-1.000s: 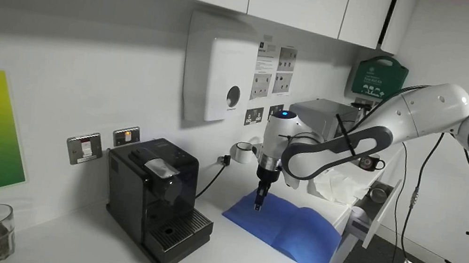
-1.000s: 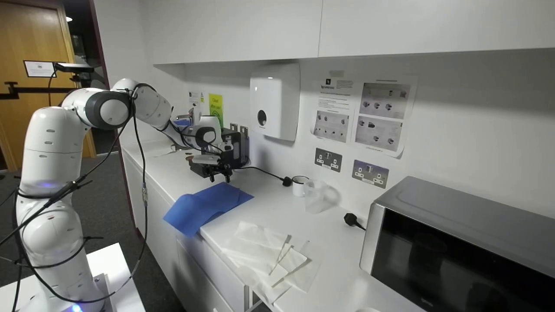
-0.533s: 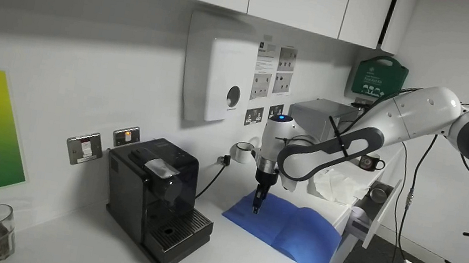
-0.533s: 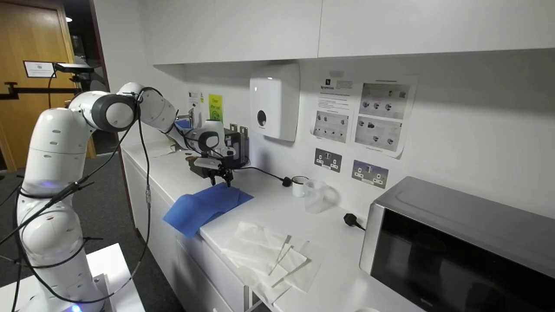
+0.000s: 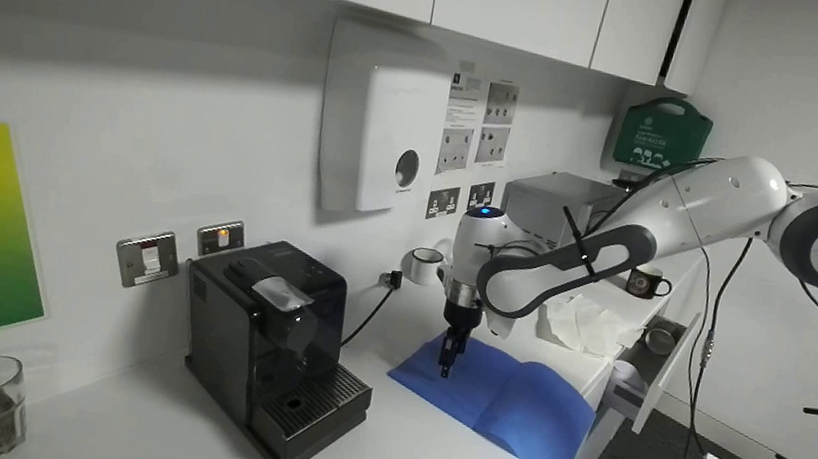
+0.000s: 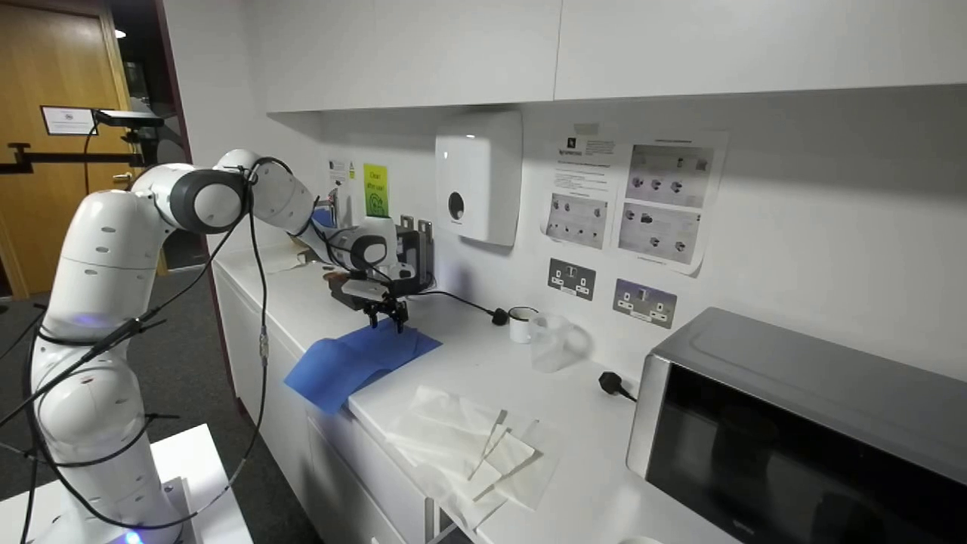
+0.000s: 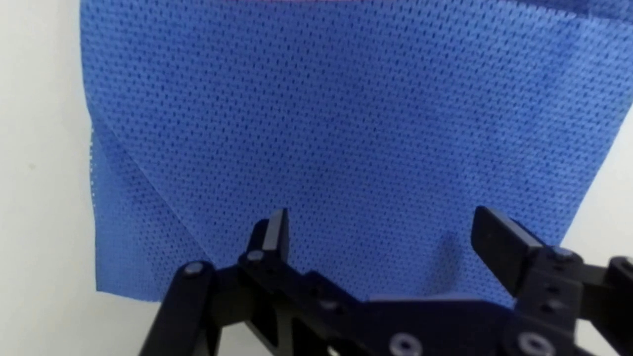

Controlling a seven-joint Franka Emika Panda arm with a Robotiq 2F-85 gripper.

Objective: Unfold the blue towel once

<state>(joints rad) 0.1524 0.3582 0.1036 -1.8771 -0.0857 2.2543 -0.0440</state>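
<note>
The blue towel lies folded on the white counter and partly hangs over the front edge. It also shows in an exterior view. In the wrist view the towel fills most of the picture. A diagonal fold edge shows at its lower left, with a lower layer sticking out. My gripper is open and empty, with its fingers wide apart over the towel. In both exterior views the gripper points down over the towel's wall-side part. I cannot tell whether the fingertips touch the cloth.
A black coffee machine stands beside the towel. A white mug and a clear cup stand near the wall. White papers lie on the counter near a microwave. A drawer is open below.
My gripper has moved down a little toward the towel, staying open. The arm's upper links have lowered. The towel has not visibly moved.
</note>
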